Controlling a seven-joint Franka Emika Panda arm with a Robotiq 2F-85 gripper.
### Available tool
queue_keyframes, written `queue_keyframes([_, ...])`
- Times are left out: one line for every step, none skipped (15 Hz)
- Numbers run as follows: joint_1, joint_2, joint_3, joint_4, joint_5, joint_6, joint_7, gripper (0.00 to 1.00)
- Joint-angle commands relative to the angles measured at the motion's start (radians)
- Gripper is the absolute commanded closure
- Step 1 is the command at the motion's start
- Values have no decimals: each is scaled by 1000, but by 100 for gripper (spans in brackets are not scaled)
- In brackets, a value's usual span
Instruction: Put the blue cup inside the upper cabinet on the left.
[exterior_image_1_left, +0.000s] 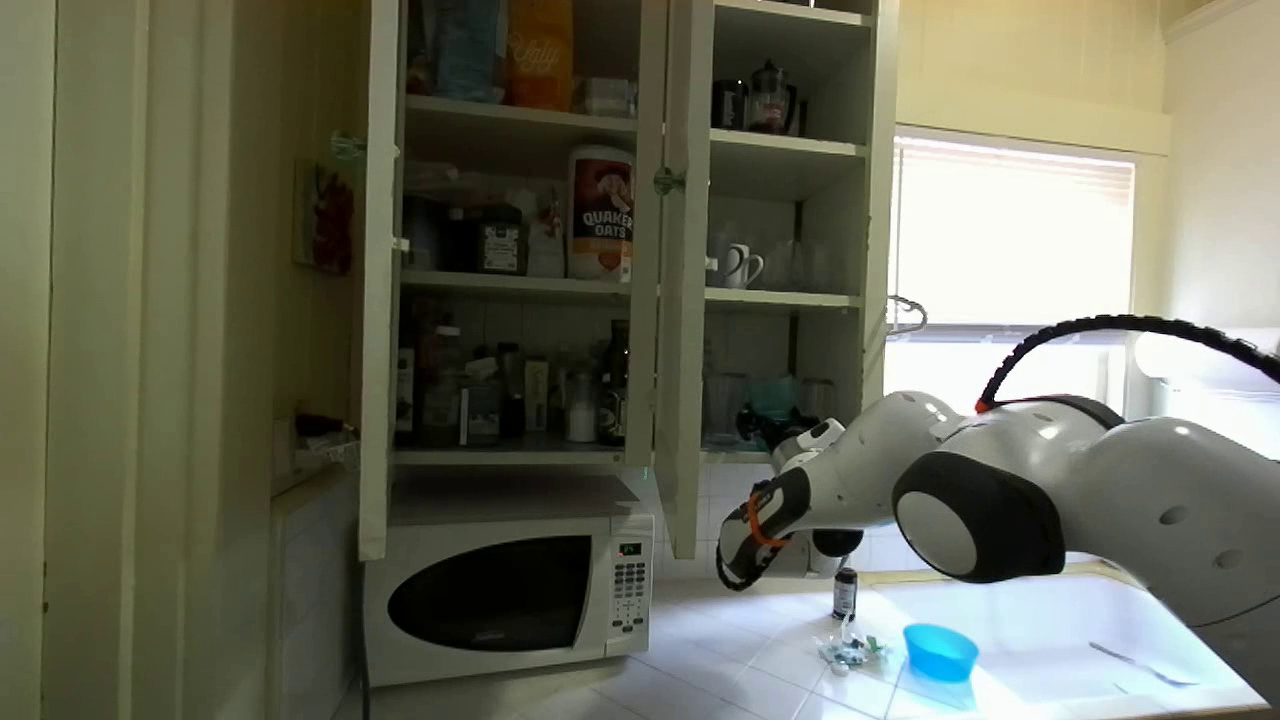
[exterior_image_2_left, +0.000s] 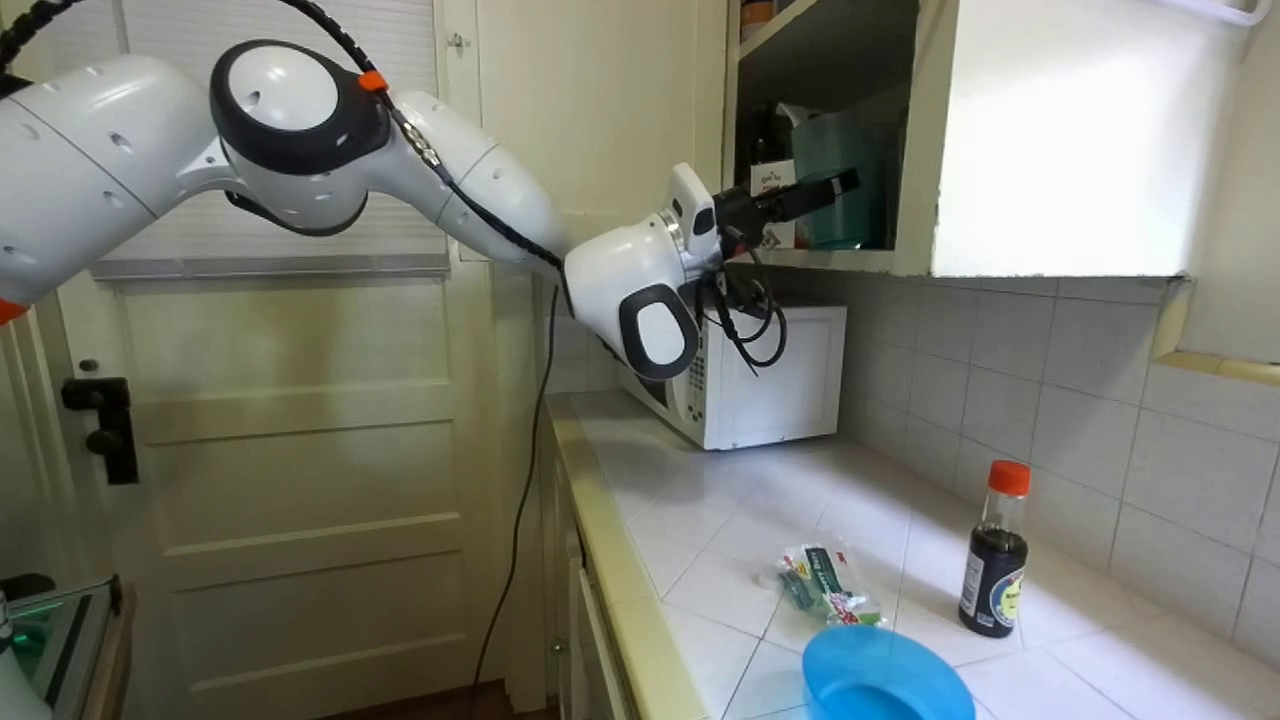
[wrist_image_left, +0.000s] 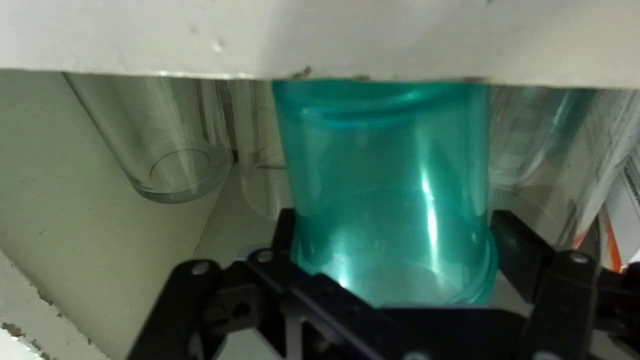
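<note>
A bowl, short, wide and sky-blue, sits on the tiled counter, far below my gripper. It also shows at the bottom edge of an exterior view (exterior_image_2_left: 880, 670). The upper cabinet (exterior_image_1_left: 515, 457), the left bay crowded with jars and boxes, has its door open. My gripper (exterior_image_1_left: 768, 425) is at the lowest shelf of the right bay. In the wrist view, its fingers (wrist_image_left: 395, 220) stand on either side of the blue cup, a tall, translucent teal tumbler (wrist_image_left: 385, 165). The fingers lie very close to its sides; whether they press on it cannot be told.
Clear glasses (wrist_image_left: 175, 170) flank the tumbler. A shelf edge (wrist_image_left: 320, 40) crosses above it. An open door (exterior_image_1_left: 688, 300) stands between the bays. Below are the microwave (exterior_image_1_left: 500, 590), a sauce bottle (exterior_image_2_left: 993, 580) and a plastic packet (exterior_image_2_left: 825, 585).
</note>
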Motion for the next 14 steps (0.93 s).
queue_keyframes([34,-1,-73,-57,19,13,99,31])
queue_keyframes([26,-8,-75,-70,-8,13,129,31])
queue_keyframes([16,-13,-75,-76,-28,13,161,31])
queue_keyframes([11,-13,-77,-78,-28,13,179,31])
queue_keyframes([2,-20,-72,-87,-38,13,202,31])
queue_keyframes([-7,-21,-67,-90,-51,13,226,31])
queue_keyframes([-17,-25,-59,-94,-67,13,245,31])
queue_keyframes([-25,-29,-54,-97,-86,12,266,31])
queue_keyframes([-32,-28,-55,-94,-106,10,289,31])
queue_keyframes([-40,-28,-54,-89,-127,4,313,31])
queue_keyframes([-51,-26,-52,-79,-156,-5,342,31])
queue_keyframes([-175,-75,135,-59,-228,16,249,31])
queue_keyframes([-200,-73,160,-45,-261,1,259,31])
queue_keyframes([-237,-76,208,-38,-286,-12,255,31])
